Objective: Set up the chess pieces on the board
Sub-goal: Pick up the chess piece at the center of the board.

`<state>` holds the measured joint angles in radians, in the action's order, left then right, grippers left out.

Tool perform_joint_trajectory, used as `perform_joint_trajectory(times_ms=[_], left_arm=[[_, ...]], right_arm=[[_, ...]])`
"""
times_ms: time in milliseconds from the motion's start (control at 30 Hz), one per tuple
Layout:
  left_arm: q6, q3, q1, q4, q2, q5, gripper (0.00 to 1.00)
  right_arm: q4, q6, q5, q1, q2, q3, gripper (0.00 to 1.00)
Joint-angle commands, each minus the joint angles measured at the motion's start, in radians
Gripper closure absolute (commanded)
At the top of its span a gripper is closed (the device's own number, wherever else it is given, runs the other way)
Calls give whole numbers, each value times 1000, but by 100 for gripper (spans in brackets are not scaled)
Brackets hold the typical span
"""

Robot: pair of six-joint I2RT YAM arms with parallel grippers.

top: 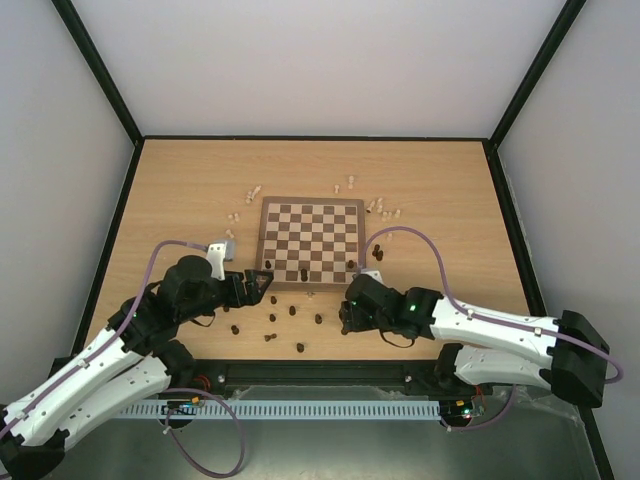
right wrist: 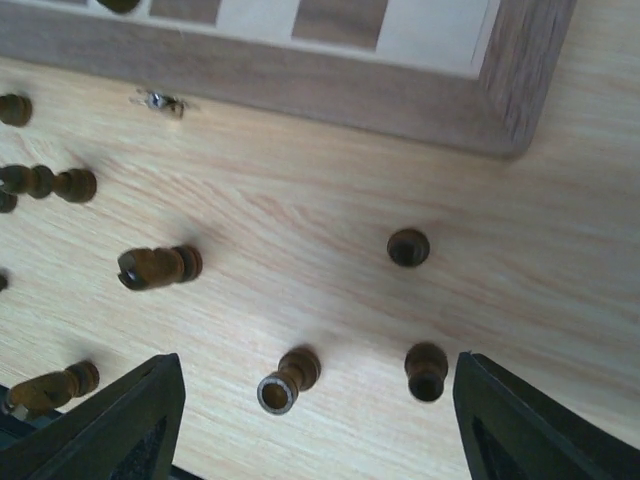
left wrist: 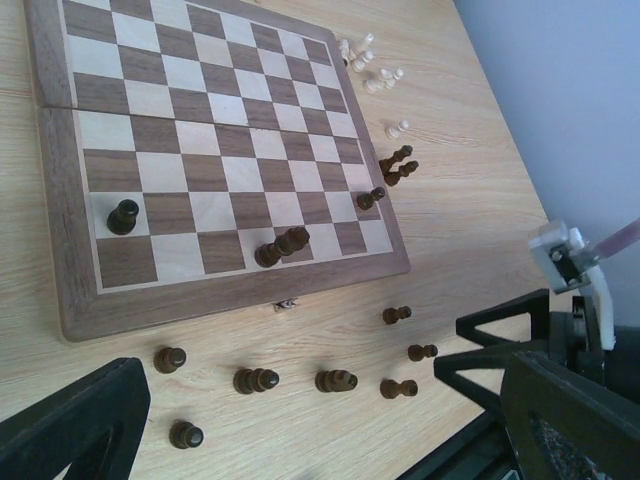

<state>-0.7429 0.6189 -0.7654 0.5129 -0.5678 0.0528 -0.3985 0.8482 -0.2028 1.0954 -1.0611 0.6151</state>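
My left gripper point(top: 262, 287) hovers over the counter point(top: 180, 200) just off the near left corner of the chessboard point(top: 312, 225). Its fingers point(left wrist: 70, 420) are spread wide and hold nothing. My right gripper point(top: 347, 308) hangs off the near right corner, its fingers point(right wrist: 120, 420) equally wide apart and empty.

The chessboard is nearly bare. In my left wrist view a dark pawn point(left wrist: 123, 216) stands near the left edge, in the second row from the front. A taller dark piece point(left wrist: 282, 246) stands upright in the near rows, and a small dark piece point(left wrist: 370, 198) sits by the right-hand edge.

Most of the dark chessmen point(top: 291, 310) are scattered on the counter between my two grippers, near the front border of the chessboard. Some are upright and some lie on their sides. In my right wrist view one upright piece point(right wrist: 285, 382) shows its round top, with an upright pawn point(right wrist: 426, 370) just beside it, and both appear between the fingers. The pale chessmen point(top: 383, 209) lie in small clusters around the far corners of the chessboard, well apart from both grippers.
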Motion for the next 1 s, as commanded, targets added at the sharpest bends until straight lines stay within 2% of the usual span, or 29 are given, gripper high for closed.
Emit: perform_joint_trajectory(times_ms=[0, 133, 300, 400, 500, 967], left_arm=[[0, 1, -5, -39, 3, 23, 1], [-3, 1, -5, -55, 5, 16, 1], [-9, -14, -5, -63, 4, 6, 1], [-17, -29, -6, -70, 2, 5, 1], [-24, -39, -5, -76, 2, 1, 1], [-33, -57, -6, -101, -26, -1, 1]], right_arm=[[-64, 82, -19, 59, -39, -8, 28], [-70, 111, -85, 126, -118, 31, 33], [-28, 114, -89, 178, -209, 50, 44], [-6, 111, -86, 181, -226, 43, 55], [-4, 105, -97, 181, -226, 45, 61], [-2, 72, -110, 181, -278, 67, 73]])
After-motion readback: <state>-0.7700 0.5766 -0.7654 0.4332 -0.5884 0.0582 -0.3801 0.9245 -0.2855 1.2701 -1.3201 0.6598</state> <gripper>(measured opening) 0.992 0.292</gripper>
